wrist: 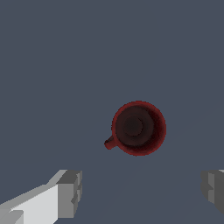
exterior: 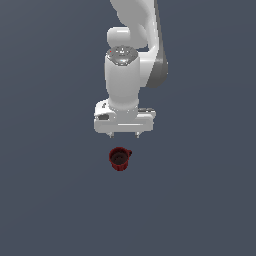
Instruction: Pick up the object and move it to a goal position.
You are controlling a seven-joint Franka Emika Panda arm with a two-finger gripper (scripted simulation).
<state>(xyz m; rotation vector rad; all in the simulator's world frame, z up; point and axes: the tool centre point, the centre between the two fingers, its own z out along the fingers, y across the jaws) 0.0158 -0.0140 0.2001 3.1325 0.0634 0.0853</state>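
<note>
One dark red mug (exterior: 119, 159) stands upright on the flat grey surface (exterior: 45, 200), with one small side handle (wrist: 109, 143). One white robot arm (exterior: 131, 50) rises above the mug, ending in one gripper (exterior: 124, 134). That gripper carries two fingers (wrist: 70, 194), spread apart; in the wrist view the mug lies clear of both.

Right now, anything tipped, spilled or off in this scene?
Nothing stands out. The mug sits upright, mouth up, handle intact, nothing spilled around it. The claw is open and apart from it, not touching.
</note>
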